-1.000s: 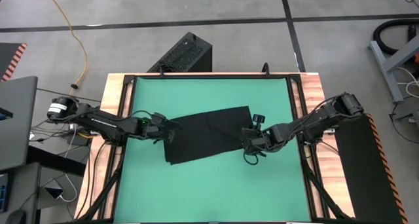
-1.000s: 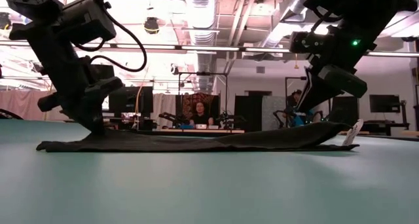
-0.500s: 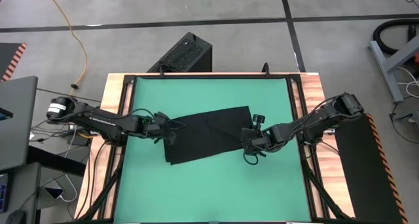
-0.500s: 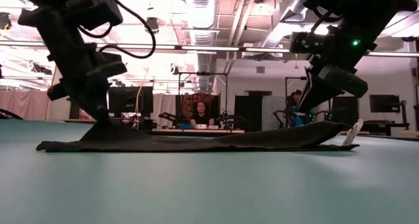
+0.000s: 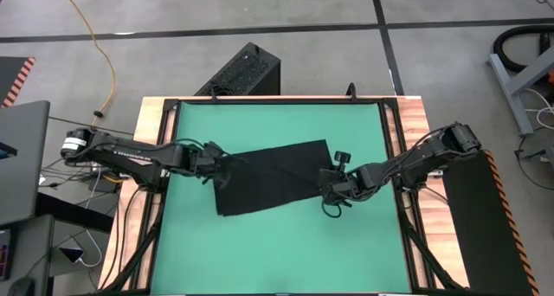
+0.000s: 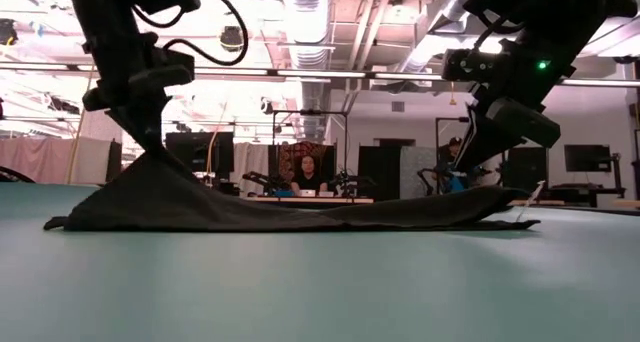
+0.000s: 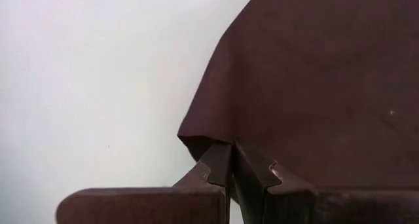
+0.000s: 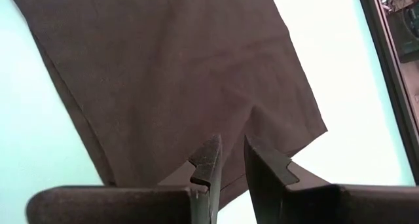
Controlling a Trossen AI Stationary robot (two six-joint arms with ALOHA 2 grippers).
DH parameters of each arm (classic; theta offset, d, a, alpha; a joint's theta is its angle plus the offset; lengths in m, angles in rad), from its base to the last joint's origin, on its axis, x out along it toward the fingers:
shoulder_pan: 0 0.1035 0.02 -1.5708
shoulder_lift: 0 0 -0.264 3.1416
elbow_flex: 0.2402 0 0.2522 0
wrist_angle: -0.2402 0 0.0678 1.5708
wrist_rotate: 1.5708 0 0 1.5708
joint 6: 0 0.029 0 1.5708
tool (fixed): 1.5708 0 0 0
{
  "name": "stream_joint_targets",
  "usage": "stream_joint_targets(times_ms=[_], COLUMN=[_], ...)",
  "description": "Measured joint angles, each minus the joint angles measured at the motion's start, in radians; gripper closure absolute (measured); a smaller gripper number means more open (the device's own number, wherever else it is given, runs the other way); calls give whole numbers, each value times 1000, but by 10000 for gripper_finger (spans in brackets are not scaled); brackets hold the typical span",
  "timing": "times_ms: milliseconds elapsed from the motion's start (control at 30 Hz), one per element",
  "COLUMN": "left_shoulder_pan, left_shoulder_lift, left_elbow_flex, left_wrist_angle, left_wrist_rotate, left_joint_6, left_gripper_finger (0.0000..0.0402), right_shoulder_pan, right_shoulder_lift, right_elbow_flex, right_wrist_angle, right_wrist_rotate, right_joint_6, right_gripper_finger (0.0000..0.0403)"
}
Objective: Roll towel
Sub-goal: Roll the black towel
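The black towel (image 5: 273, 179) lies across the middle of the green mat (image 5: 277, 253). Its left end is raised into a peak (image 6: 150, 167); its middle and near-left corner (image 6: 60, 222) rest on the mat. My left gripper (image 5: 222, 164) is shut on that raised end; it also shows in the low view (image 6: 148, 142). My right gripper (image 5: 331, 190) is part open over the towel's right end, low over the mat (image 6: 487, 157). The white tag (image 6: 528, 204) sticks out at the right end. My left gripper pinches the towel's left edge (image 7: 208, 145) between its two fingers, at a small gathered fold. The fingers slant down from the table's left. That end is lifted clear and hangs like a tent, and the cloth runs down to the mat. My right gripper holds its two fingers apart over the towel near its right edge (image 8: 243, 122); the cloth puckers toward them. The fingers slant down from the table's right. That end sits slightly raised (image 6: 495, 197), and the rest lies on the mat.
A hard black ribbed box (image 5: 242, 71) stands on the floor beyond the table's far edge. The mat's black frame rails (image 5: 394, 149) run along its sides. Bare mat lies near (image 5: 277, 261) and far (image 5: 277, 123) of the towel. A person (image 6: 303, 172) sits far behind.
My left gripper has gone up and a little toward the far edge, shut on the towel. The towel's left end has lifted from flat into a tall peak, while its middle stays on the mat. The white tag at the right end has sunk lower.
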Motion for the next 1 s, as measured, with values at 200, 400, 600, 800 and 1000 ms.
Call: stream_joint_targets(times_ms=[200,400,600,800,1000], left_shoulder_pan=[62,95,108,107,107], left_shoulder_lift=[0,-9,-30,-38,-38], left_elbow_flex=[-1,-1,-1,-1,-1], left_wrist_angle=[-26,-24,-24,-27,-26], left_wrist_rotate=[61,130,133,122,121], left_joint_6=[76,115,138,180,213], left_gripper_finger=[401,401,401,401,401], right_shoulder_pan=[15,28,29,114,179], right_shoulder_lift=[0,0,0,2,1], right_elbow_flex=[0,0,-2,-20,-20], right_wrist_angle=[-6,6,53,-6,-19], right_wrist_rotate=[-3,-5,-104,-37,-42], right_joint_6=[12,11,-4,-53,-164], right_gripper_finger=[314,314,319,321,298])
